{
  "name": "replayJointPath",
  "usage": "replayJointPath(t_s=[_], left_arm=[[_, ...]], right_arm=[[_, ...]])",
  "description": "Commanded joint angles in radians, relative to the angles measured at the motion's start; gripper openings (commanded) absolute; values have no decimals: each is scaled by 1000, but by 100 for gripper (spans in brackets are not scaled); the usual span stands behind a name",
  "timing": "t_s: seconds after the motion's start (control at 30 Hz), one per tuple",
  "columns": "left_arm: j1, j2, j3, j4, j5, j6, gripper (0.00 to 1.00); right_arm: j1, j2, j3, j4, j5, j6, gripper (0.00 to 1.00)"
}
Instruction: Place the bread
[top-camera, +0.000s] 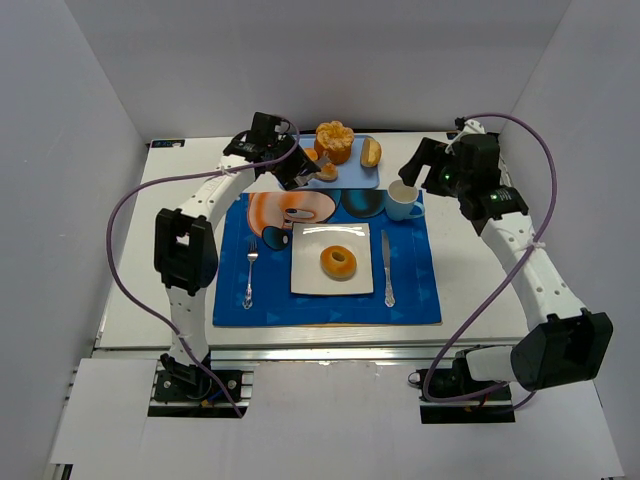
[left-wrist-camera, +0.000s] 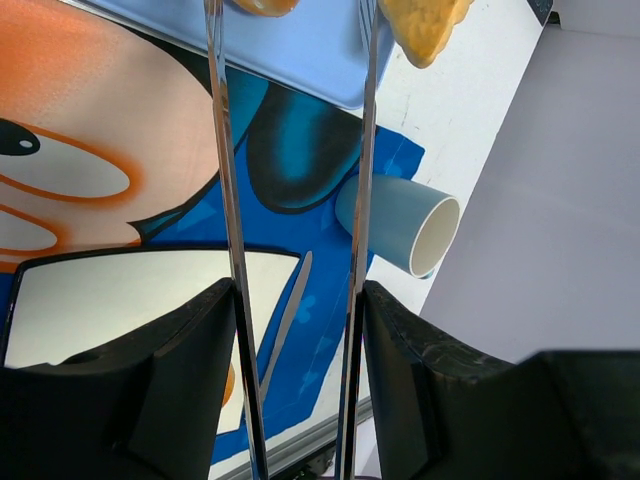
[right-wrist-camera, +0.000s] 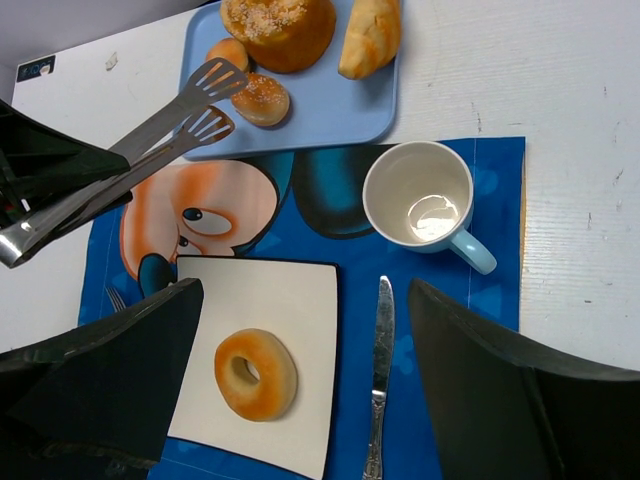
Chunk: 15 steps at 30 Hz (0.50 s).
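Several breads lie on a light blue tray (right-wrist-camera: 330, 110): a big muffin (right-wrist-camera: 278, 28), a long roll (right-wrist-camera: 370, 35), a sesame bun (right-wrist-camera: 262, 98) and a small bun (right-wrist-camera: 228, 50). A ring-shaped bread (right-wrist-camera: 256, 372) sits on the white square plate (right-wrist-camera: 290, 290). My left gripper (top-camera: 290, 165) (left-wrist-camera: 297, 300) is shut on metal tongs (right-wrist-camera: 150, 130) (left-wrist-camera: 225, 150). The tong tips are spread, empty, and right beside the sesame bun. My right gripper (right-wrist-camera: 303, 300) (top-camera: 425, 165) hangs open above the plate and cup, holding nothing.
A blue cartoon placemat (top-camera: 410, 290) carries the plate, a fork (top-camera: 249, 270) on its left, a knife (right-wrist-camera: 381, 380) on its right and an empty light blue cup (right-wrist-camera: 418, 195) (left-wrist-camera: 400, 225). The tray lies at the mat's far edge. White walls enclose the table.
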Motion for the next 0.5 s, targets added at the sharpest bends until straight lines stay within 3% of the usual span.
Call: replayJointPath(t_s=[0.0, 0.33, 0.47], left_arm=[[10, 9, 2, 28, 26, -10, 62], [27, 94, 56, 35, 50, -7, 61], [28, 100, 57, 42, 49, -11, 49]], right_arm=[[2, 3, 41, 47, 13, -19, 89], [1, 39, 70, 46, 17, -31, 89], [1, 45, 73, 46, 19, -38, 89]])
